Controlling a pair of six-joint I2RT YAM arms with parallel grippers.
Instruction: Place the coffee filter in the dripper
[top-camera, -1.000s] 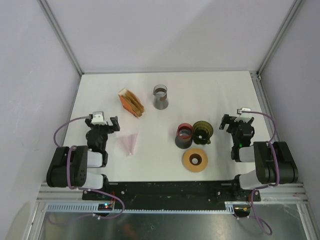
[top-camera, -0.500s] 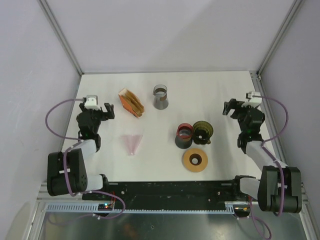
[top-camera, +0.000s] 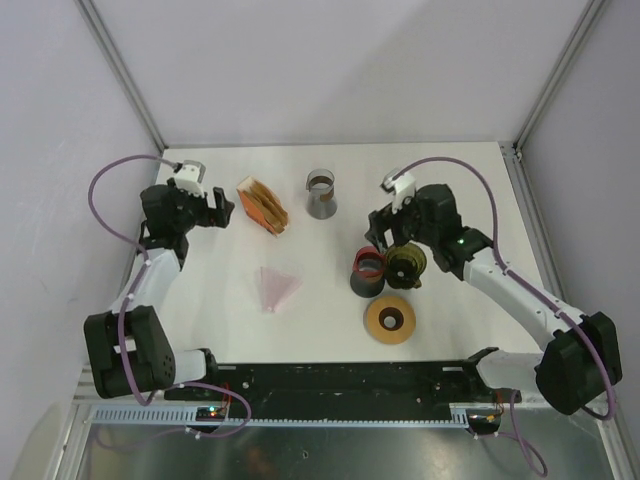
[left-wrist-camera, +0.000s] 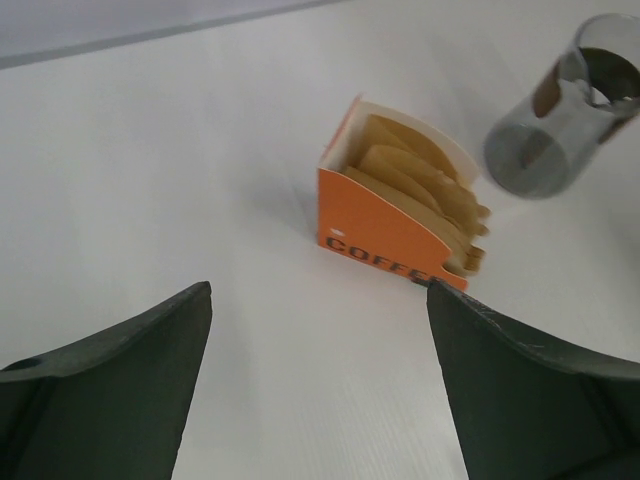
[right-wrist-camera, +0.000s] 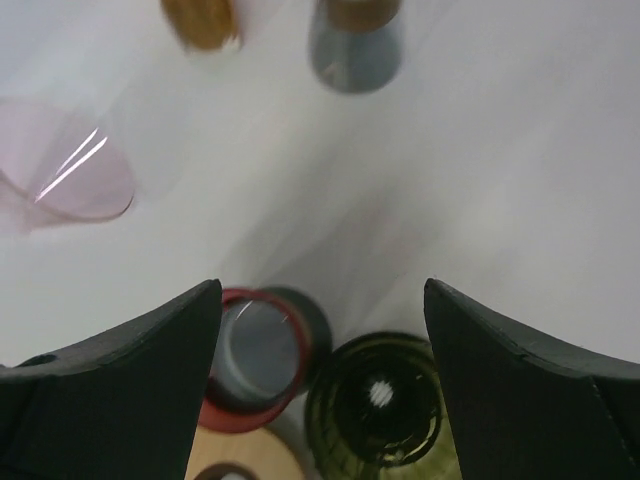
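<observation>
Left hand (top-camera: 222, 207): fingers apart, nothing between them, just beside the orange filter box (top-camera: 262, 205) on its left.
- Wrist view: the box sits ahead of the open gap, a little right of centre and not yet between the fingers.
- The tan paper filters (left-wrist-camera: 425, 185) stand on edge inside, tops exposed.
- The box's long axis runs diagonally across the counter (top-camera: 450, 180), from far-left to near-right in the top view. The stack fans along that line.

Right hand (top-camera: 388, 238): fingers apart, empty, hanging over the cluster at centre right.
- The olive-green dripper (top-camera: 406, 262) stands upright with its mouth up, just below this hand and right of centre in the wrist view.
- The red-rimmed cup (top-camera: 367, 272) touches or nearly touches the dripper on its left; which, I cannot tell.
- The wooden ring (top-camera: 390, 320) lies nearer the bases.

A pink translucent cone (top-camera: 275, 287) lies on its side between the two groups.

Judgement: the left arm is nearer the filters and the right arm nearer the dripper. The pick likely needs the left fingers turned across the stack's thin direction. The box and dripper are well apart.
</observation>
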